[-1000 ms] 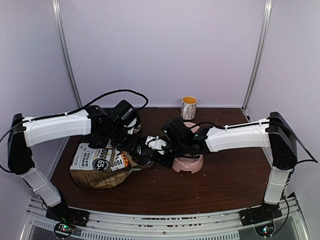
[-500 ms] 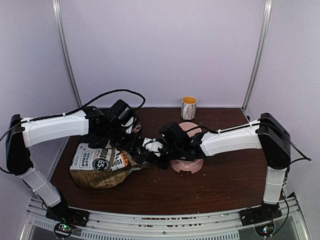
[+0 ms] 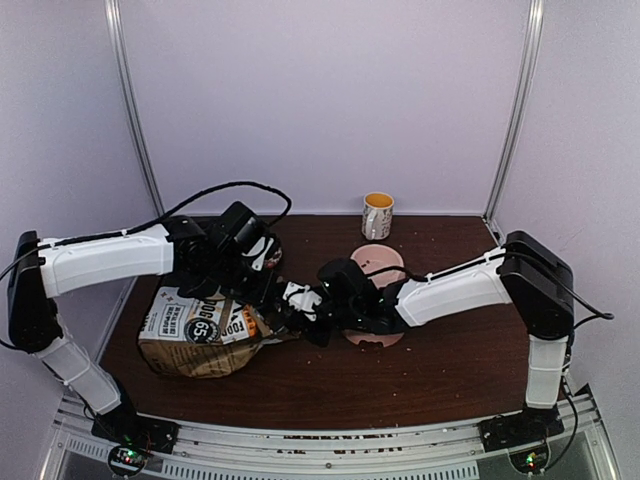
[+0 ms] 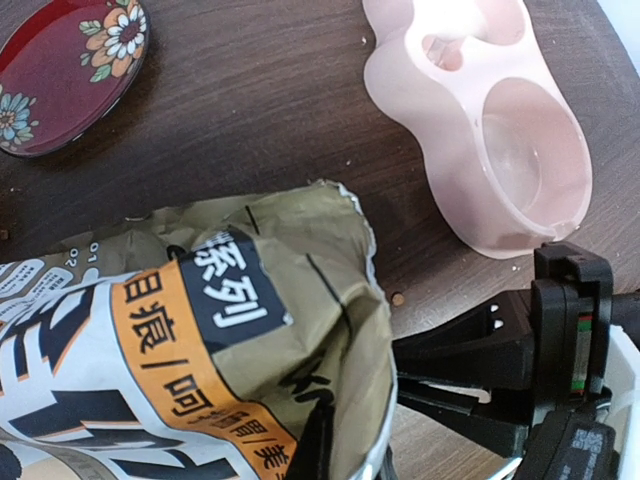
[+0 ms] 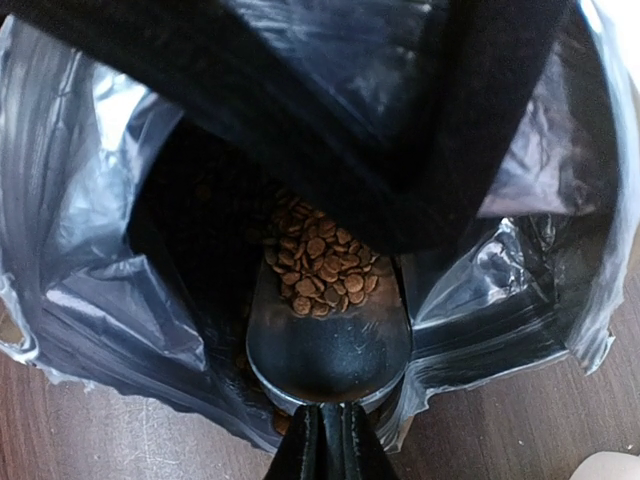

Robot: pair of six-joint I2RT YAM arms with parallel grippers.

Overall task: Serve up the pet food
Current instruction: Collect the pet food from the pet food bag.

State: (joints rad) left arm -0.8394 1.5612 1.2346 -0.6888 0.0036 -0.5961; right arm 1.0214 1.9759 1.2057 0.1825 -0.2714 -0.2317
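Note:
The tan paper bag (image 3: 200, 330) with its orange band lies on its side at the table's left, mouth toward the middle. My left gripper (image 4: 320, 442) is shut on the upper edge of the bag (image 4: 230, 330), holding the mouth up. My right gripper (image 5: 330, 418) is shut on the handle of a metal scoop (image 5: 330, 345), which reaches into the bag's silvery lining (image 5: 95, 210). Brown pet food pellets (image 5: 322, 265) lie on the scoop's front half. In the top view the right gripper (image 3: 298, 312) sits at the bag's mouth.
A pink double pet bowl (image 4: 500, 130) (image 3: 378, 260) lies just right of the bag and shows partly behind my right arm. A red flowered saucer (image 4: 65, 70) lies behind the bag. A mug (image 3: 377, 214) stands at the back. A stray pellet (image 4: 397, 298) is on the wood.
My right arm has reached further left and lower, pushing the scoop deeper into the bag. More of the pink bowl shows behind it. The left arm has barely moved.

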